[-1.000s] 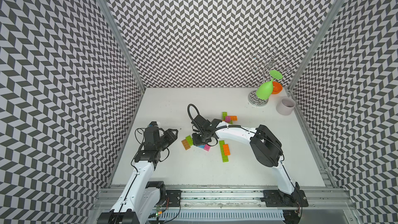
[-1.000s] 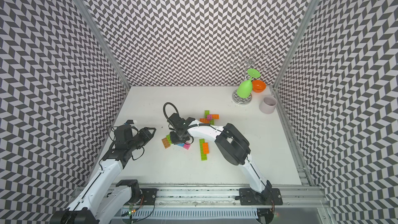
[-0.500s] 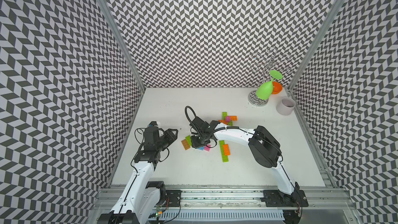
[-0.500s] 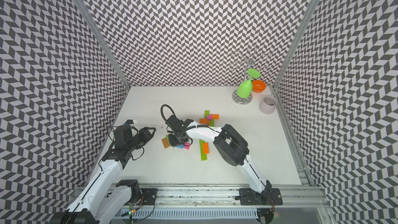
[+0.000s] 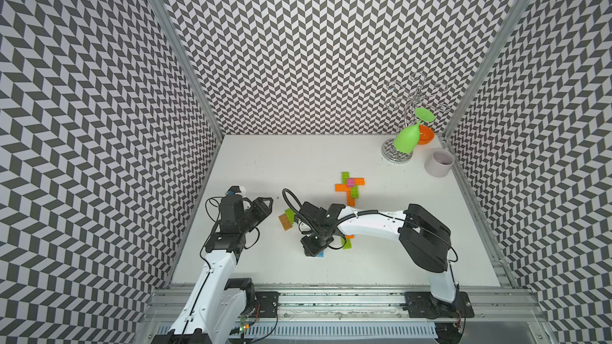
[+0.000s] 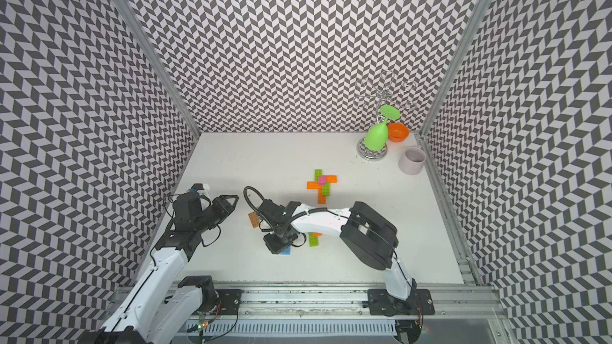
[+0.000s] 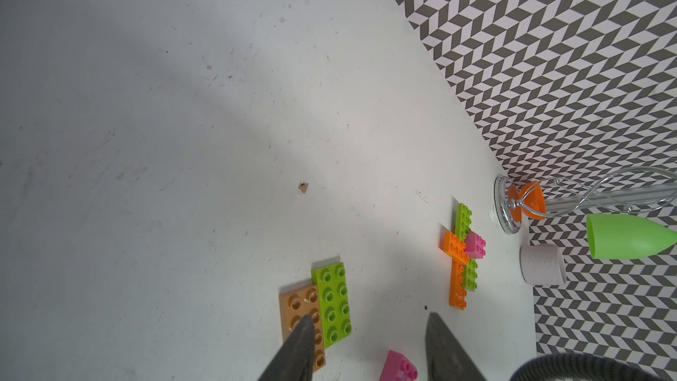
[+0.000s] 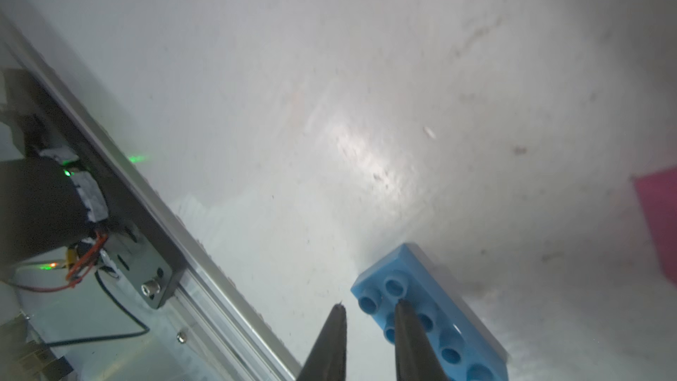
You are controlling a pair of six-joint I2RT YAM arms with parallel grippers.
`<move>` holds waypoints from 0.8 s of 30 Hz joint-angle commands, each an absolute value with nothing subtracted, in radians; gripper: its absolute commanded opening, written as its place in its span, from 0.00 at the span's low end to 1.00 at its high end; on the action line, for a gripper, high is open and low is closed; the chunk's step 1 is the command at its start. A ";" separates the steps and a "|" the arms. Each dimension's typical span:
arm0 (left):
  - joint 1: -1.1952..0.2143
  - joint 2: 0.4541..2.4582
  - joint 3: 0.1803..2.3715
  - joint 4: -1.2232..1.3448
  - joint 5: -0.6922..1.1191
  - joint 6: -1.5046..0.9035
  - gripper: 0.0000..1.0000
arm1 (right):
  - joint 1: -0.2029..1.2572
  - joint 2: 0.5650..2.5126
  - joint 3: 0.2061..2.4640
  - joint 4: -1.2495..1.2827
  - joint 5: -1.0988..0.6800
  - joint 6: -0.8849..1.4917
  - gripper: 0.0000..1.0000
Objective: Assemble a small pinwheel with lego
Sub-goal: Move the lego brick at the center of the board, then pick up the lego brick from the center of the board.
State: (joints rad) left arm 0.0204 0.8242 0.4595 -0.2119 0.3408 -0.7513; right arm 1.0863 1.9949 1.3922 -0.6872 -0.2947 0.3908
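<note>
White tabletop (image 5: 258, 167), lego in four lots.

- Beyond the middle, toward the far edge and a little right: pinwheel cross (image 5: 351, 186) of lime green and orange oblong studded bricks with a pink square on the hub. It looks pressed together, so likely a finished wheel or a pattern. It lies well apart from the left arm.
- Left of middle: brown oblong studded brick (image 7: 298, 309) and lime green oblong studded brick (image 7: 333, 300), long sides touching, studs up. A loose pink square studded brick (image 7: 397, 366) lies just beside them.
- Under the right forearm: second lime green brick (image 5: 347, 243) touching an orange brick (image 5: 349, 236). Both are half hidden.
- Nearest the front edge: blue oblong studded brick (image 8: 421, 309), flat, studs up, alone. Probably kept clear of the clutter so it can be reached on all sides.

Right gripper (image 8: 370, 306) points steeply down at the blue brick. Its jaws are drawn to a narrow slot, with one finger over the studs and the other off a long side. That is not a hold across the width. I cannot tell whether it pinches, presses or only hovers.

Left gripper (image 7: 370, 318) has its jaws spread and empty. It is aimed over the brown and green pair from the left-edge side, which looks like a waiting post, ready to steady or take a brick.

Judgement: a second wheel is barely begun, with its bricks unjoined.
</note>
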 commanded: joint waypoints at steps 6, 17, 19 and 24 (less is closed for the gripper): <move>-0.059 0.872 0.442 -0.138 0.437 -0.713 0.51 | 1.088 1.806 1.289 -0.664 -0.247 0.553 0.22; -0.087 0.977 0.383 0.026 0.553 -0.785 0.52 | 1.149 1.748 1.215 -0.532 -0.145 0.929 0.24; -0.062 0.989 0.383 0.027 0.586 -0.787 0.53 | 1.169 1.781 1.245 -0.540 -0.137 0.961 0.24; 0.000 0.999 0.386 0.014 0.652 -0.768 0.53 | 1.193 1.841 1.270 -0.558 -0.121 1.038 0.24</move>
